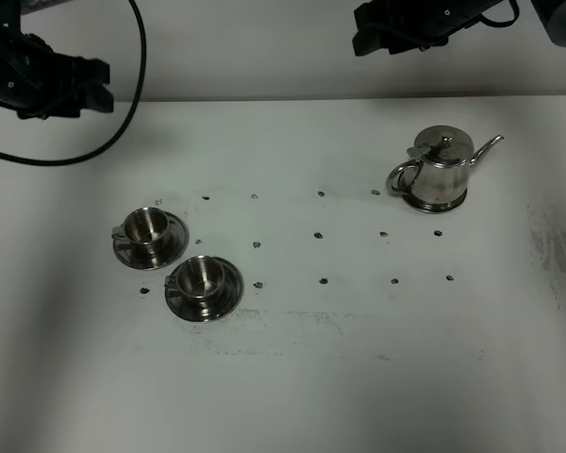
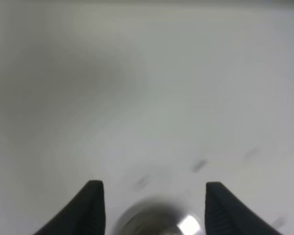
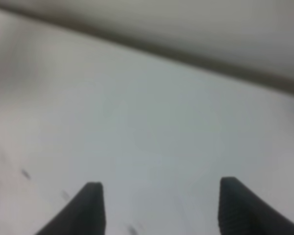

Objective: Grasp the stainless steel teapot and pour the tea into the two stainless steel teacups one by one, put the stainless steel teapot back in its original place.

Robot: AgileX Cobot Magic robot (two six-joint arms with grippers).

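The stainless steel teapot (image 1: 441,162) stands upright toward the far right of the white table (image 1: 358,377). Its lid is on, its thin spout points right and its loop handle points left. It sits on a steel disc (image 1: 436,202), of which only a narrow rim shows beneath the pot's base. Well apart from it, on the left of the table, are two cups, each on its own saucer. The far teacup (image 1: 147,226) is set back, and the near teacup (image 1: 201,276) is closer to the front and a little to the right. Their saucers lie so close that I cannot tell whether the rims touch, and what the cups hold cannot be made out. Rows of small dark marks (image 1: 319,235) dot the table between the cups and the pot. The left arm (image 1: 38,80) hangs over the far left corner, cut off by the frame, with a black cable (image 1: 137,57) looping past it. The right arm (image 1: 424,24) is above and behind the teapot and is also cut off at the top. Neither arm's jaws can be read from the high view. In the left wrist view, the left gripper (image 2: 155,205) has its jaws apart with nothing between them. A shiny round blur (image 2: 159,223) lies on the table beyond the jaws, cropped by the frame edge and too smeared to name. In the right wrist view, the right gripper (image 3: 161,205) holds its jaws wide over bare, blurred table, gripping nothing.
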